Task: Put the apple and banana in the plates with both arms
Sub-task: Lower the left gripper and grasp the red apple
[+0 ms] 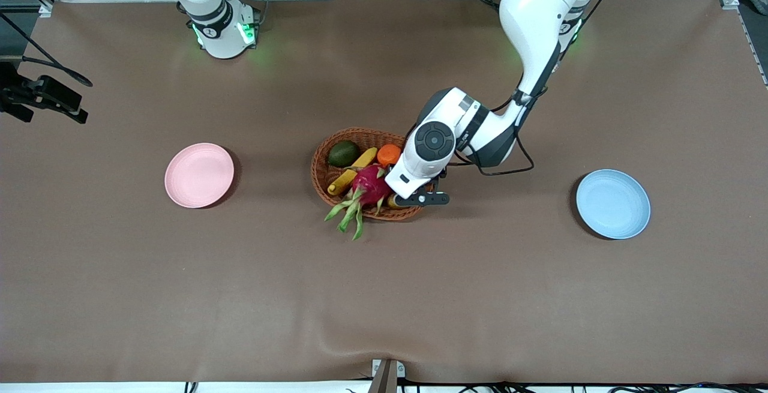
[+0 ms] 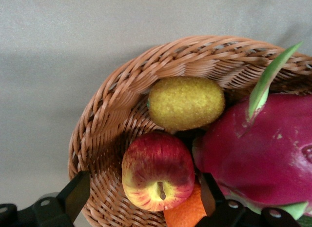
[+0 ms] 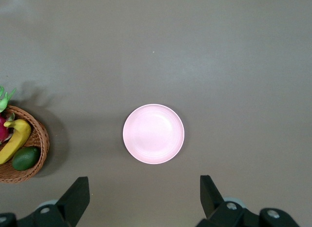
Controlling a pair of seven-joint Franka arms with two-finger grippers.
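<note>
Left claw [image 2: 144, 193] open over one apple [image 2: 158, 171] (basket [image 2: 102, 134]), two plates [image 1: 199, 175]

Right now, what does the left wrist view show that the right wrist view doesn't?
Only the left wrist view: the apple between the open left claw fingers, beside a yellow-green fruit and an orange. Only the right wrist view: the pink plate, the banana, a green avocado, the open right claw. Both: the wicker basket and the dragon fruit.
</note>
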